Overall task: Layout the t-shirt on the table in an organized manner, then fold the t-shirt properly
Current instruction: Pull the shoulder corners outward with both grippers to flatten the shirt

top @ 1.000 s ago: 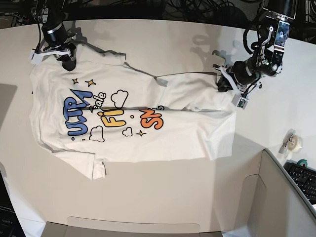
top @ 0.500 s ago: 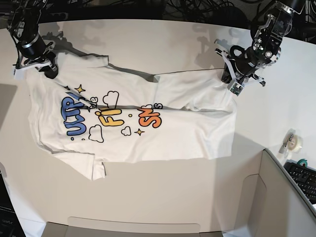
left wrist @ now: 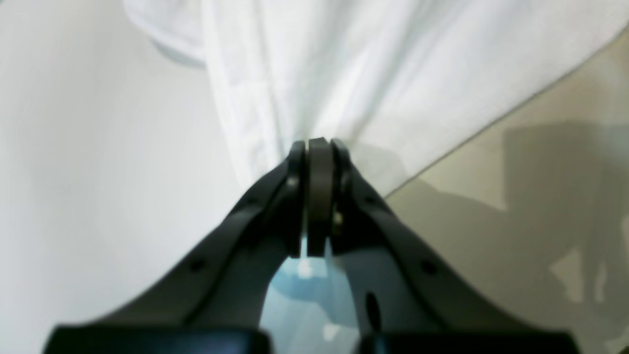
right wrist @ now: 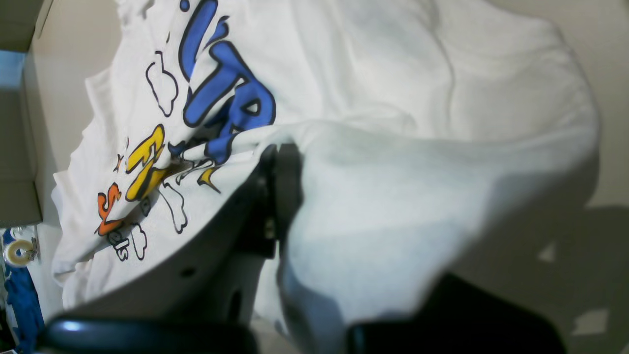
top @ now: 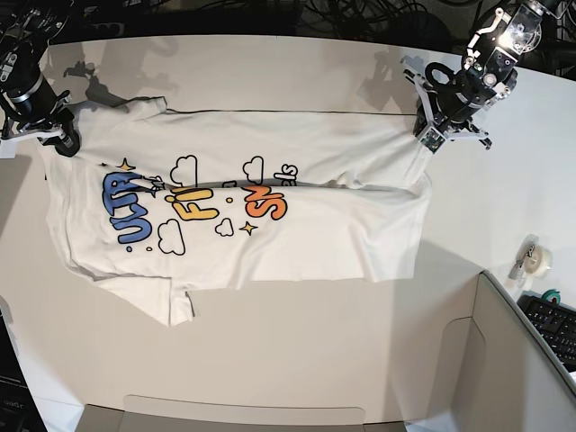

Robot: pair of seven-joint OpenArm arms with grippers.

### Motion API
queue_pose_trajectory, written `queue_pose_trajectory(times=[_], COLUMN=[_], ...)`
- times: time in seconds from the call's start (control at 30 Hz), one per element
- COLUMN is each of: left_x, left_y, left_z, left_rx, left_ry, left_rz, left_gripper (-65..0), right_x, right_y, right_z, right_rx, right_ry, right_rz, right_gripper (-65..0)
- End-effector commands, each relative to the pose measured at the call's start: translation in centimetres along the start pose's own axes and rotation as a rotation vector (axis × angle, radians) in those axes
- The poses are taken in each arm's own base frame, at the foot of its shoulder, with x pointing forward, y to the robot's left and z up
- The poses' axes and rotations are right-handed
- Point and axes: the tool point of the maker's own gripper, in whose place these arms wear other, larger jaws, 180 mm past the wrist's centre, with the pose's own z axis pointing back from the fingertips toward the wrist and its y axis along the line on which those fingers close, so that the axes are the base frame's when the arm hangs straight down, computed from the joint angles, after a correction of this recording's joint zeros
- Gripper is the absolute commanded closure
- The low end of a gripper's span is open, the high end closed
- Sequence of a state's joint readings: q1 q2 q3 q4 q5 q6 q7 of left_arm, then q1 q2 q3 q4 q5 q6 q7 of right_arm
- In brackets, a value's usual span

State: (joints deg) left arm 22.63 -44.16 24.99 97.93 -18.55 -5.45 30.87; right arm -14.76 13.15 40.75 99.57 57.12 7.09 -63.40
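Both jaws were clamped on the t-shirt (top: 270, 225): left gripper (top: 430, 135) and right gripper (top: 63, 139) gripped it near the table's (top: 297, 342) far corners.

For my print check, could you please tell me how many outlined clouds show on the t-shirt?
4: cloud above the yellow letters, cloud above the orange, cloud lower left, cloud bottom centre. Folds may hide more.

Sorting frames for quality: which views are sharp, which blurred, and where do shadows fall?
Base view: sharp; arm shadows fall on the table. Left wrist view: soft throughout, the t-shirt smeared, the left end effector fairly clear. Right wrist view: lettering readable, the right end effector dark and blurred.
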Motion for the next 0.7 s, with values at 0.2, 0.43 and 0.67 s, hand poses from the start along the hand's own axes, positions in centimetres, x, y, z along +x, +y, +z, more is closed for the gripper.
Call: queue_pose_trajectory(times=[0.2,0.43,0.67], left_x=[-11.7,-10.5,-10.5], left_y=[-4.6,-6.6,-6.6], left_z=[2.5,3.5,3.4], left_rx=[-0.13,-0.17,-0.171], left_ry=[0.466,0.425,0.424], left_rz=[-0.045,-0.062,-0.062], left_gripper=[-0.6,-0.6,-0.6], right_x=[-1.8,-5.2,-6.9], right_y=[-2.1,-4.6,-6.0], right_z=[0.8,2.5,3.9], right_rx=[-0.041,-0.112,-0.15], right_ry=[0.042,0.128,0.177], right_rz=[-0.013,-0.023,-0.024], right_gripper=[0.0,0.0,0.0])
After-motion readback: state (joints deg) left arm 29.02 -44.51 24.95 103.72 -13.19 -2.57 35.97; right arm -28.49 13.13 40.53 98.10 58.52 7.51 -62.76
